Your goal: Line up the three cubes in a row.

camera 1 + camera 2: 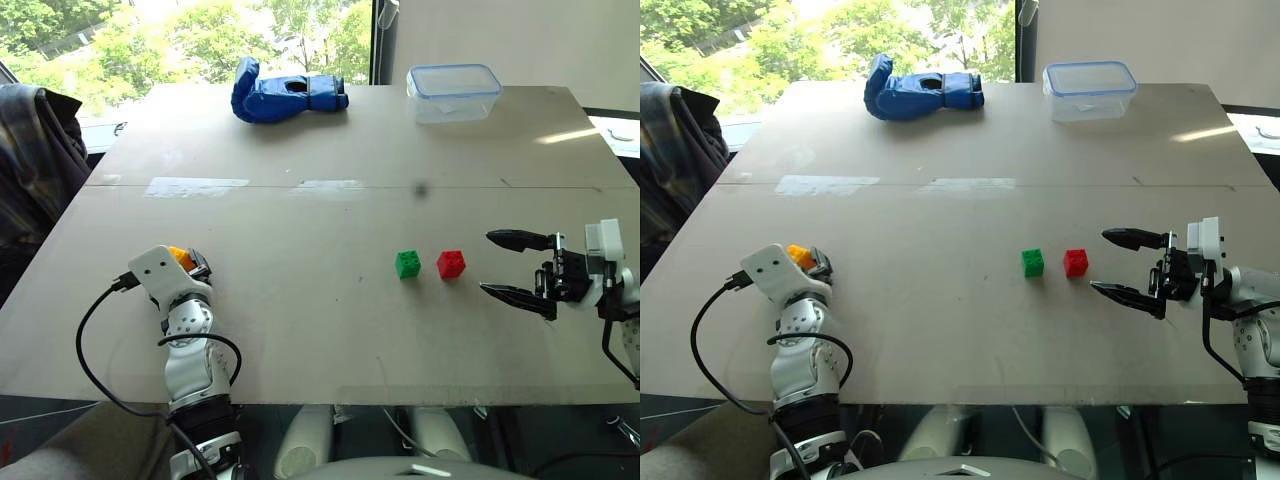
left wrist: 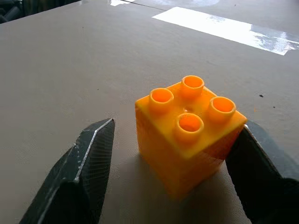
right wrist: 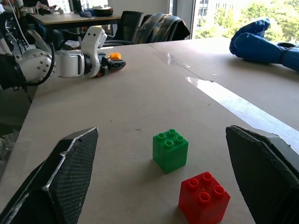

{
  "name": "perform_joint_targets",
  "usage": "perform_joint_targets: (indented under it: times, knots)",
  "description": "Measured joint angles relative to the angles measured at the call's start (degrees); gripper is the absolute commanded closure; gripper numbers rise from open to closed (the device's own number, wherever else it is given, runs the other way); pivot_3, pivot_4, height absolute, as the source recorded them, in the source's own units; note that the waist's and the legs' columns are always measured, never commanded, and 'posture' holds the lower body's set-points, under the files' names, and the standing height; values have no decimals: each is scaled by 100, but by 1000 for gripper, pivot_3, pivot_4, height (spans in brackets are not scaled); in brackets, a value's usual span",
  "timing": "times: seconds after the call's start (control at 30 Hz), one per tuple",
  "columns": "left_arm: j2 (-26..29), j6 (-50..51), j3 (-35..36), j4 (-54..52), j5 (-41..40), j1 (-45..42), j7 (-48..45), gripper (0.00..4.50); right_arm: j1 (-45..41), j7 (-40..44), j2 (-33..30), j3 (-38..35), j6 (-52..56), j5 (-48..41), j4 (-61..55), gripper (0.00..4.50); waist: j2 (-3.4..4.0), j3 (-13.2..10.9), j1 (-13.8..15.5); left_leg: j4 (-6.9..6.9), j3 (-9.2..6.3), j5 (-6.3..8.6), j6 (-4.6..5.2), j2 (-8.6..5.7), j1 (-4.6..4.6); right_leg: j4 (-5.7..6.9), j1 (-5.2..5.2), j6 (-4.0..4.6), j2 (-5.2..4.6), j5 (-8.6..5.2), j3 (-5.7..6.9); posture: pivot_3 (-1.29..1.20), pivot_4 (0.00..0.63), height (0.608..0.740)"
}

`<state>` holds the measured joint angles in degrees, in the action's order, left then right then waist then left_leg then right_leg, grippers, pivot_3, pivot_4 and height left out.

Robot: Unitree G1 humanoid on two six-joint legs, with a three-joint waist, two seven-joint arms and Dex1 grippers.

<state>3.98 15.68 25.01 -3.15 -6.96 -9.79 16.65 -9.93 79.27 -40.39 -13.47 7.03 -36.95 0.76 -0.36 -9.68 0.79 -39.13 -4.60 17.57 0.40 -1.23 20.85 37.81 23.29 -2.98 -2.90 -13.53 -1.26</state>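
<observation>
Yellow cube (image 1: 180, 257), seemingly half-hidden behind left gripper (image 1: 192, 264)

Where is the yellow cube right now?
The yellow cube sits on the table's left side, between the left hand's fingers, apart from the green cube.

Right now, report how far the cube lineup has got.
Done: green cube and red cube sit side by side. In hand: left gripper straddles the yellow cube, one finger touching, the other apart. Left: carry it over beside them. Right gripper waits open.
</observation>
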Motion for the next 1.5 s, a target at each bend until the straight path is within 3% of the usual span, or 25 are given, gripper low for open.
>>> perform_joint_targets:
  times: [0.03,0.47,0.6,0.7,0.87,1.13,1.5]
  knots:
    - [-1,4,11,0,-9,-11,7,2475,0,0,0,0,-11,1,0,0,0,0,0,0,0,0,0,0,0,0,0,0,0,0,0,0,150,740]
    - [181,25,-22,146,-278,-96,-372,2475,83,-72,4,0,-84,9,-24,0,1,0,7,0,-4,-10,-17,-4,0,2,-1,0,2,0,7,0,150,740]
    - [893,-7,-399,634,-544,-248,-1755,2475,131,-102,4,0,-85,7,-43,0,0,0,3,0,-4,-11,-18,-15,1,2,-2,1,3,0,9,0,150,740]
    - [1711,-243,-1120,1143,-736,-528,-3732,2475,173,-116,13,-3,-99,6,-91,0,1,-1,-2,1,-4,-13,-22,-18,3,-1,-1,2,6,-1,12,0,150,740]
    - [2393,-890,-1911,2055,-859,-1135,-6155,2475,331,-226,28,-65,-108,0,-231,0,3,-1,-28,8,-2,-13,-22,-15,2,-13,-1,2,8,-1,8,0,150,740]
    - [2361,-2158,-2959,3988,-726,-2421,-9126,2475,673,-362,30,-280,-121,-26,-469,0,2,-1,-30,7,-5,0,2,-17,10,-18,-1,0,10,-1,13,0,150,740]
    - [1744,-3680,-3430,5822,-205,-3564,-10489,2475,1046,-549,137,-345,-142,-64,-824,0,-3,-4,-145,3,-1,3,7,-19,10,-11,-1,-2,13,-2,13,0,150,740]
